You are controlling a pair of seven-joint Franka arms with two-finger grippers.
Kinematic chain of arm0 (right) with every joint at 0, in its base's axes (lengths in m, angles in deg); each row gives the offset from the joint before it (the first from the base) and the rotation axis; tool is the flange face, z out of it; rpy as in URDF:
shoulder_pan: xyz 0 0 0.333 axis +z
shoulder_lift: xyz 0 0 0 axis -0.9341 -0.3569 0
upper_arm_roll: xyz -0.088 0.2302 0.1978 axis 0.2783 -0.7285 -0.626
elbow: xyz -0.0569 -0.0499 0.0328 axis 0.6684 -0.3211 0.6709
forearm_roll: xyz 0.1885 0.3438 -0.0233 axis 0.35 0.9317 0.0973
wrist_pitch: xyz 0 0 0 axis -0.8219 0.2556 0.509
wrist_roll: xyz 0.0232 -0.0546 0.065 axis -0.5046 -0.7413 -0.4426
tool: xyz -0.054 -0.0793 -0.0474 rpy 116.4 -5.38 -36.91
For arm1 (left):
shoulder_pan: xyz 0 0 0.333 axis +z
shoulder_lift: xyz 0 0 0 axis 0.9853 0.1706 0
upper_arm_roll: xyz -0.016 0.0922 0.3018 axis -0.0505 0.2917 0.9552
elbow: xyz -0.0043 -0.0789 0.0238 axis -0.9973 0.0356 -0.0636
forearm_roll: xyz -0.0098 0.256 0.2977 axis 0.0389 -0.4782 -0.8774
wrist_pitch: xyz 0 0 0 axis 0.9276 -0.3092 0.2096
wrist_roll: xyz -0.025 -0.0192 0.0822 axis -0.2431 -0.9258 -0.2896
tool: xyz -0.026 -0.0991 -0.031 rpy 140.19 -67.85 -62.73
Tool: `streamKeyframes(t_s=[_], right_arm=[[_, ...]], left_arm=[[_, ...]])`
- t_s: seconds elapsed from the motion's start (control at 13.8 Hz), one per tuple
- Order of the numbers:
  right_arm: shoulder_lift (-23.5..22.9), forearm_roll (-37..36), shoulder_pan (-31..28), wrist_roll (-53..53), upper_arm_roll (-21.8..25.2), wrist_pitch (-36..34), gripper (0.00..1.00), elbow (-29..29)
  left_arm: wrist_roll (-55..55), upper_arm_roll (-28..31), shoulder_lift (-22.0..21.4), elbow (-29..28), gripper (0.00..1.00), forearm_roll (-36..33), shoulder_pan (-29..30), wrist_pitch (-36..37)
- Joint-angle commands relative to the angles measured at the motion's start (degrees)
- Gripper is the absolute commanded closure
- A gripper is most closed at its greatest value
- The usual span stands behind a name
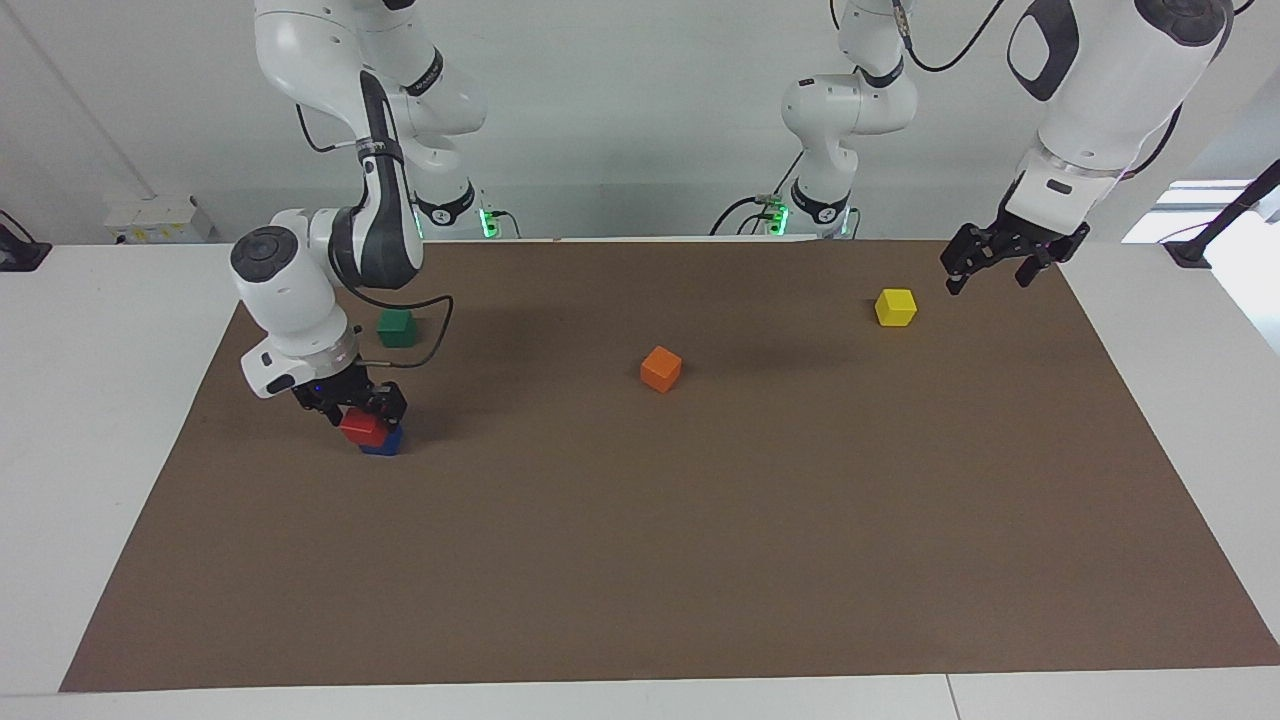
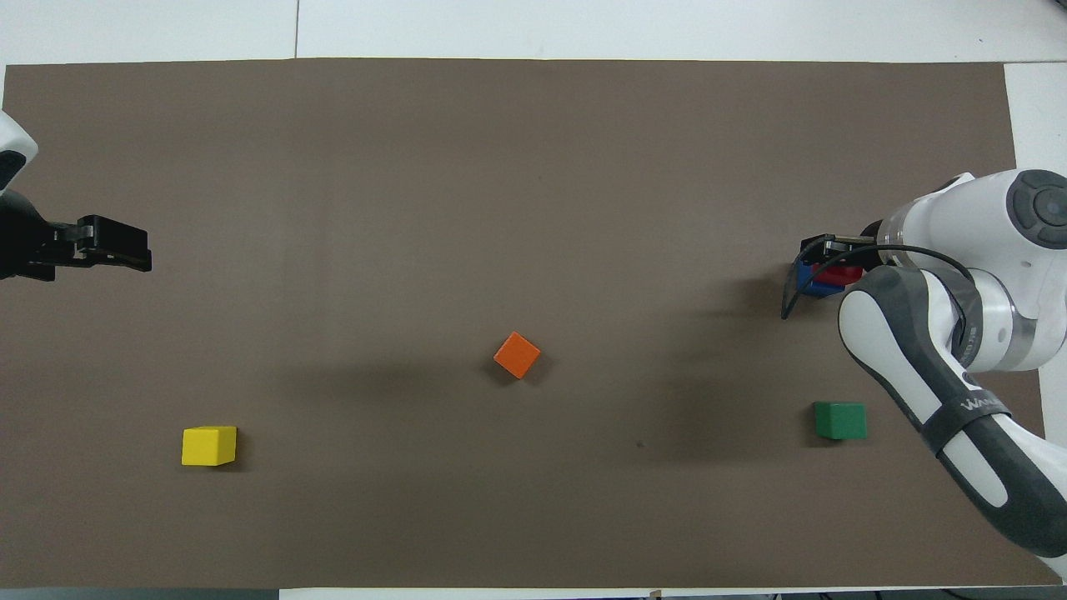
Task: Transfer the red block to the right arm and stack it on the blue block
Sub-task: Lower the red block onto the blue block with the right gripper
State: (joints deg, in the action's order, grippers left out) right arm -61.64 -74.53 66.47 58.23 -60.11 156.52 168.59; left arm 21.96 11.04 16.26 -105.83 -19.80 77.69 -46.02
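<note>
At the right arm's end of the desk, the red block sits on the blue block — stacking looks done. The right gripper stands just above it, jaws wide; next, lift clear. The left gripper waits over the desk's other end, jaws wide.

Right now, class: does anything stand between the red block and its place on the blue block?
Nothing visible does. The red block already sits on the blue block, set a little off-centre. The right claw is open just above it. The left claw, open, waits over the mat's edge near the yellow block.
</note>
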Motion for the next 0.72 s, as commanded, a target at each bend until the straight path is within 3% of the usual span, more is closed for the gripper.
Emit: streamKeyframes(t_s=[0.0,0.22,0.65], right_arm=[[0.56,-0.99,-0.28,2.08,-0.74,-4.0,0.0,-2.51],[0.82,-0.37,-0.28,2.08,-0.74,-9.97,0.0,-6.74],[8.01,0.59,-0.37,1.55,-1.97,-24.29,0.0,-13.07]], left_arm=[[0.3,-0.13,-1.07,-0.97,0.0,0.8,0.46,-0.3],[0.3,-0.13,-1.07,-0.97,0.0,0.71,0.46,-0.3],[0.3,-0.13,-1.07,-0.97,0.0,0.71,0.46,-0.3]])
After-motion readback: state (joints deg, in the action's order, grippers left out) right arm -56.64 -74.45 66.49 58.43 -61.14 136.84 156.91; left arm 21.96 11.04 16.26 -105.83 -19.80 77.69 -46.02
